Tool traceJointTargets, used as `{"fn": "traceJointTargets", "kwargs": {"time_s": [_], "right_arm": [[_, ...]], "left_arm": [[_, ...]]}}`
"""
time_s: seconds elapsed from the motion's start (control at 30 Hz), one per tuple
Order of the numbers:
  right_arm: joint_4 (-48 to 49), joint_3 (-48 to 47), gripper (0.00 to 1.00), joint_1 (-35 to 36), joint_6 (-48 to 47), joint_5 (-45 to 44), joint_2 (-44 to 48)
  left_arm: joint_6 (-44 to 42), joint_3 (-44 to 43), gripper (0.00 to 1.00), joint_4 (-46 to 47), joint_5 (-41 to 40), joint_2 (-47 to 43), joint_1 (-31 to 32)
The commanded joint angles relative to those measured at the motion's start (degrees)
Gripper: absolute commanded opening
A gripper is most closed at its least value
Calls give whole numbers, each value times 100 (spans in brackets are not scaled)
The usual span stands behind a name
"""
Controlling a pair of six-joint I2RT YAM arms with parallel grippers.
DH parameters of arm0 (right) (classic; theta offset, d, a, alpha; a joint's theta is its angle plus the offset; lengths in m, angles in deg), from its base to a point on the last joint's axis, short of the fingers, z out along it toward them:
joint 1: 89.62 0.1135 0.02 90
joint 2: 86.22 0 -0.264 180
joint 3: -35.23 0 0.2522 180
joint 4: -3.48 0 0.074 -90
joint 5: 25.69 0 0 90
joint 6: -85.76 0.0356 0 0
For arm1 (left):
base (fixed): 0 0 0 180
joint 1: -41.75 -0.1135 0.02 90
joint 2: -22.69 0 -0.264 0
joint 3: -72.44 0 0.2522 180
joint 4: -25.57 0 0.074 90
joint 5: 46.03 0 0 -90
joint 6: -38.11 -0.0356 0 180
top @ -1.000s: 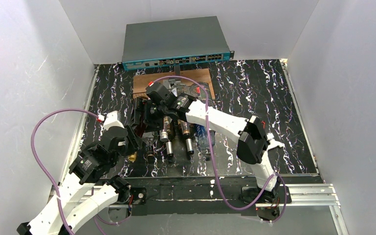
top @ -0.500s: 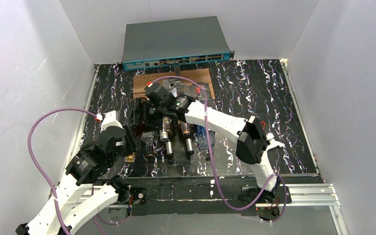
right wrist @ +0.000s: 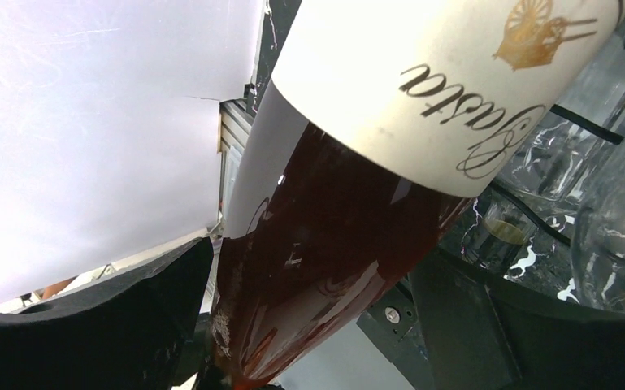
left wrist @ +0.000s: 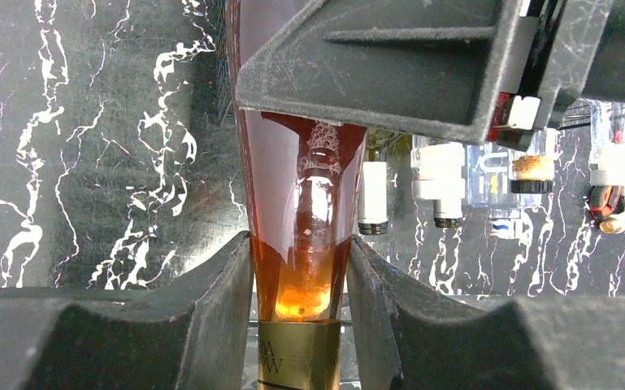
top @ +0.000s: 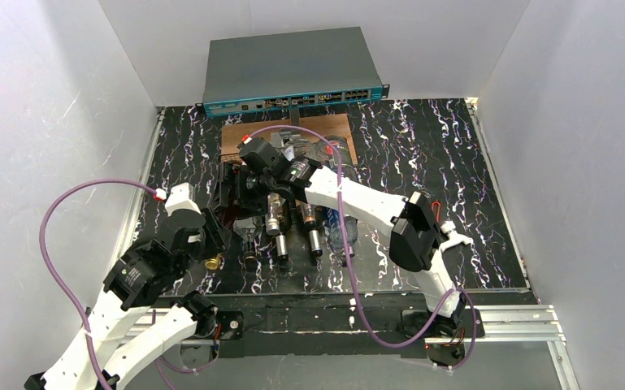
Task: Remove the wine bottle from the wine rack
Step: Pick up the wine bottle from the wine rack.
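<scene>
White walls (top: 49, 97) box in your black marbled desk (top: 423, 146), where the wine rack (top: 297, 231) sits mid-desk with several other bottles (top: 276, 219) lying in it. The wine bottle (left wrist: 301, 211) lies slanted at the rack's left end, gold cap toward the near edge. Your left jaws are nearly closed, clamping its thin neck just above the cap. Your right jaws are spread wide around the dark body below the cream label, pressed against both sides of the glass.
</scene>
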Motion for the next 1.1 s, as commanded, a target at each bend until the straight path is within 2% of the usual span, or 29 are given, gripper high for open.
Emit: {"fn": "traceJointTargets", "kwargs": {"time_s": [0.0, 0.4, 0.7, 1.07], "right_arm": [[287, -312, 99, -57, -153, -165, -157], [434, -476, 98, -133, -370, -94, -33], [983, -508, 98, -68, -348, 268, -326], [1082, -630, 98, 47, -390, 253, -534]], "left_arm": [[-57, -699, 0, 1240, -768, -284, -43], [-156, -821, 0, 1248, -1073, -320, -39], [-377, -919, 0, 1240, -1386, -340, -40], [-452, -907, 0, 1087, -1701, -496, -43]]}}
